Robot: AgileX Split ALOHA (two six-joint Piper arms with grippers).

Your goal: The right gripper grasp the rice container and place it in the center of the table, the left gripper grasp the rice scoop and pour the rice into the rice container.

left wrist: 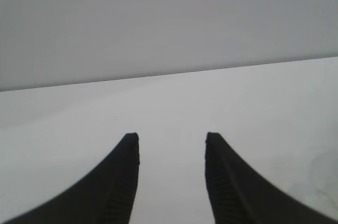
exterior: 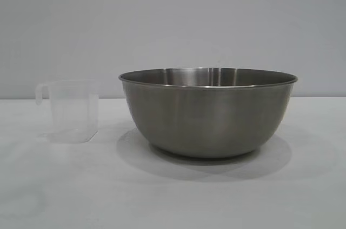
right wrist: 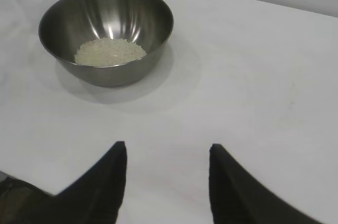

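Rice container (exterior: 208,113): large steel bowl, upright on the table (exterior: 173,196), approx. centre of the exterior view. Thin rolled rim, level. Soft shadow spreads round its base.

Rice (right wrist: 110,52): pale heap lying in the bottom of the bowl, seen only from the right wrist view; bowl walls hide it in the exterior view. No grains visible on the tabletop near the bowl.

Rice scoop (exterior: 69,111): clear plastic cup, upright on the table, to the left of the bowl in the exterior view, near but not touching it. Loop handle on the side away from the bowl. Looks empty, though the plastic is too hazy to be sure.

Left gripper (left wrist: 171,145): jaws apart, nothing between them, released. Left wrist view shows bare tabletop and grey wall beyond the two dark fingers, and part of the clear scoop, faint at the lower right edge; no bowl there.

Right gripper (right wrist: 168,152): jaws apart, nothing held. It points toward the bowl, well apart from it, w/ bare white table between fingertips and bowl.

Neither arm appears in the exterior view.
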